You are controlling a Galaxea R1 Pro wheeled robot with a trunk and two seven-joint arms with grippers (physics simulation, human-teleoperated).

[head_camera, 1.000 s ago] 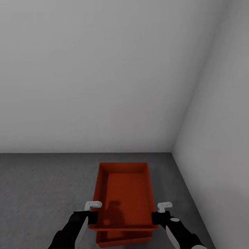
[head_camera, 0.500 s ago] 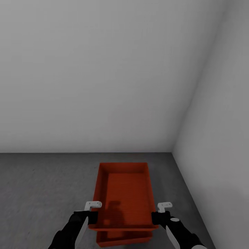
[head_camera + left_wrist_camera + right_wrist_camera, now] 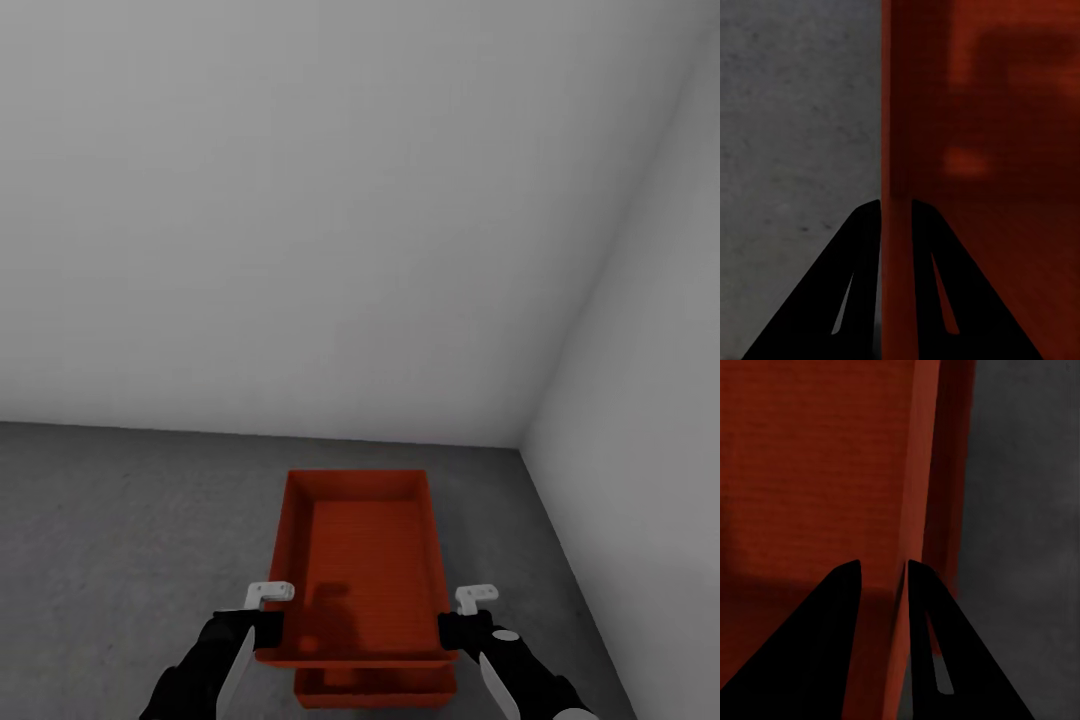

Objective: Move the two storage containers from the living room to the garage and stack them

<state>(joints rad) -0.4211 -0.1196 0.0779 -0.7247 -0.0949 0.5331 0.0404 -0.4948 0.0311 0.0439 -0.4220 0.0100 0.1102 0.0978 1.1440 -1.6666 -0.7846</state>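
At the bottom of the head view, my left gripper (image 3: 268,612) and right gripper (image 3: 462,615) each pinched a long side wall of the upper bin (image 3: 365,560), which I held level above the concrete floor (image 3: 130,540) of the garage. The left wrist view showed the left gripper (image 3: 896,225) with its two dark fingers (image 3: 847,277) closed on the bin's thin left wall (image 3: 896,150), one finger outside over grey floor (image 3: 795,112), the other inside over the ribbed bottom. The right wrist view showed the same on the other side: the right gripper (image 3: 905,577) had its fingers (image 3: 832,630) clamped on the bin's right wall (image 3: 916,472), with dark floor (image 3: 1027,510) beyond it.

Below the held bin, at the bottom centre of the head view, the near end of the second bin (image 3: 375,688) sat on the floor, sticking out from under the first and offset slightly toward the right of the frame. I could not tell whether the two bins touched.

Past the bins, the floor ran up to a pale grey back wall (image 3: 300,220) filling the upper frame, which met a side wall (image 3: 650,420) at a corner on the right.
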